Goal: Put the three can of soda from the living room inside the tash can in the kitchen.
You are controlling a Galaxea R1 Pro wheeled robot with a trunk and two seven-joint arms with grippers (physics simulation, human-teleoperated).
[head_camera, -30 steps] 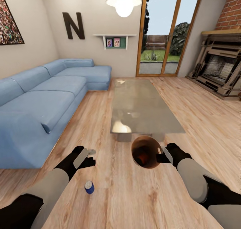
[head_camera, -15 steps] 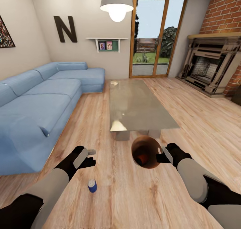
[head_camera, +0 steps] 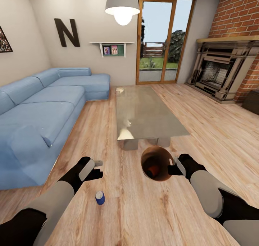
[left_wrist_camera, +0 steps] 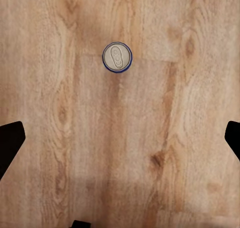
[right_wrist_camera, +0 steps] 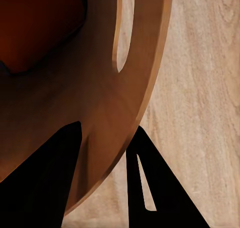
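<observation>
The head camera has swung toward the right: the fireplace (head_camera: 219, 71) now sits further into view, while the blue sofa (head_camera: 43, 113) and the wall letter N (head_camera: 67, 32) have slid left. Relative to the arms, the blue soda can (head_camera: 100, 197) on the floor (head_camera: 126, 210) appears slightly further right.

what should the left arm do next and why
Probably lower the open left gripper toward the blue can, which stands upright on the wood floor near it. The right gripper already holds the trash can by its rim.
</observation>
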